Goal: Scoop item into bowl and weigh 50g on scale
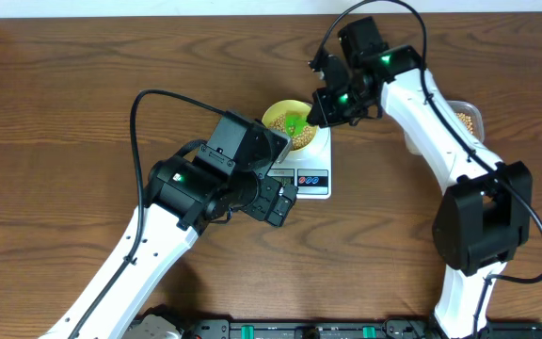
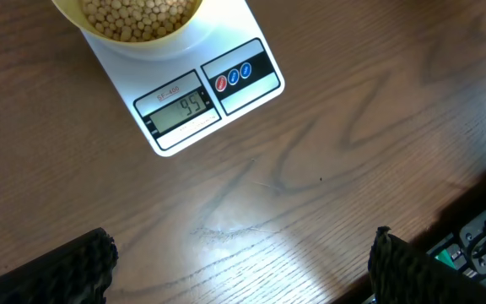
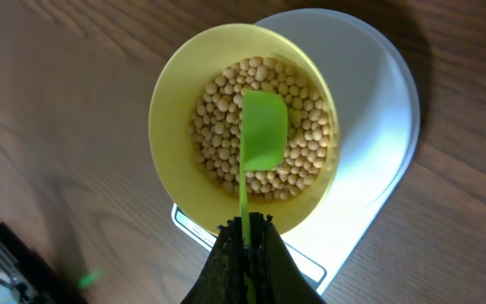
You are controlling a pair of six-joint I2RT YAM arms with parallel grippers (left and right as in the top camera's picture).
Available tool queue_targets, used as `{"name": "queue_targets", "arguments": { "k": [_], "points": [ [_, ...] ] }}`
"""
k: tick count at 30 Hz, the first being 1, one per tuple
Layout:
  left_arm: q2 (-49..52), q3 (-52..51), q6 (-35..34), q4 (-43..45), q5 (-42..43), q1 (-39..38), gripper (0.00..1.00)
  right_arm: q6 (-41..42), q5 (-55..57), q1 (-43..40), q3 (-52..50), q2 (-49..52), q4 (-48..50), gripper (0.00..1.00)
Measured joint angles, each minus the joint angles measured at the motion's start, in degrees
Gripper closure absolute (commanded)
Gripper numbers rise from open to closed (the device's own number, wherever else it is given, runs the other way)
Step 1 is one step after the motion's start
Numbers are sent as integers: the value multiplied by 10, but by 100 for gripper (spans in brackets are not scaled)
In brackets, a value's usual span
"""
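Right gripper (image 3: 245,232) clamps thin green plastic spoon (image 3: 264,131), blade over, possibly touching, round tan beans (image 3: 218,127) in smooth yellow bowl (image 3: 175,110) on white scale (image 3: 378,93). Left gripper (image 2: 243,270) hangs well above the table, ribbed fingers (image 2: 78,266) spread wide.

glossy plastic scale (image 2: 226,93) on grained wood table (image 2: 353,169).

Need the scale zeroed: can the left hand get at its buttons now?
Probably yes. The left hand hangs open over the table just in front of the scale, and nothing lies between it and the buttons.
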Motion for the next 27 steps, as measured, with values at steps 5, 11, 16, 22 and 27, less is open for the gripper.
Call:
{"name": "queue_targets", "arguments": {
  "k": [5, 11, 16, 22, 27],
  "points": [
    [0, 0, 0, 0, 0, 0, 2, 2, -8, -2, 0, 0, 1, 99],
    [0, 0, 0, 0, 0, 0, 2, -5, 17, 11, 0, 0, 5, 99],
    [0, 0, 0, 0, 0, 0, 2, -16, 50, 37, 0, 0, 6, 99],
    [0, 0, 0, 0, 0, 0, 2, -23, 64, 44, 0, 0, 6, 99],
    [0, 0, 0, 0, 0, 0, 2, -24, 59, 44, 0, 0, 6, 99]
  ]
}}
